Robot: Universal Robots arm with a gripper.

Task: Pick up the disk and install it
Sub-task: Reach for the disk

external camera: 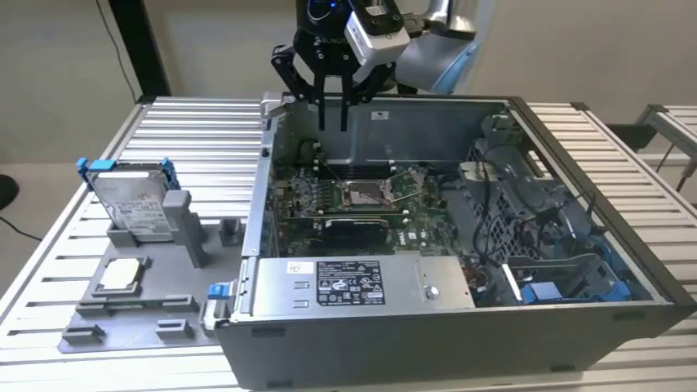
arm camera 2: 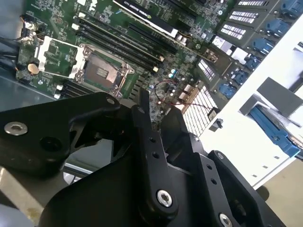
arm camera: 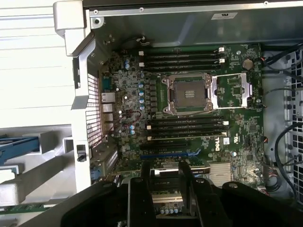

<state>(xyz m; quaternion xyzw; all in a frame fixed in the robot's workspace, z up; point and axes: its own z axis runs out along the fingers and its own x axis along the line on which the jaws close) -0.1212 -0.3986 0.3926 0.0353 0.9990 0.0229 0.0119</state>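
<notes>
The disk (external camera: pixel 133 198) is a silver-grey drive with a white label in a blue carrier. It stands upright in a grey holder on the table at the exterior view's left, outside the computer case. My gripper (external camera: pixel 332 126) hangs over the back of the open case, fingers pointing down at the motherboard (external camera: pixel 348 200), far from the disk. In the first wrist view the two black fingers (arm camera: pixel 139 189) stand apart with circuit board showing between them. The gripper (arm camera: pixel 163 166) is open and holds nothing.
The open computer case (external camera: pixel 458 327) fills the middle of the slatted metal table (external camera: pixel 196 122). Inside are a CPU socket (arm camera: pixel 191 92), a power supply (external camera: pixel 360 282), cables and a drive bay with blue clips (external camera: pixel 544 290). A small square chip (external camera: pixel 120 273) lies on the grey tray.
</notes>
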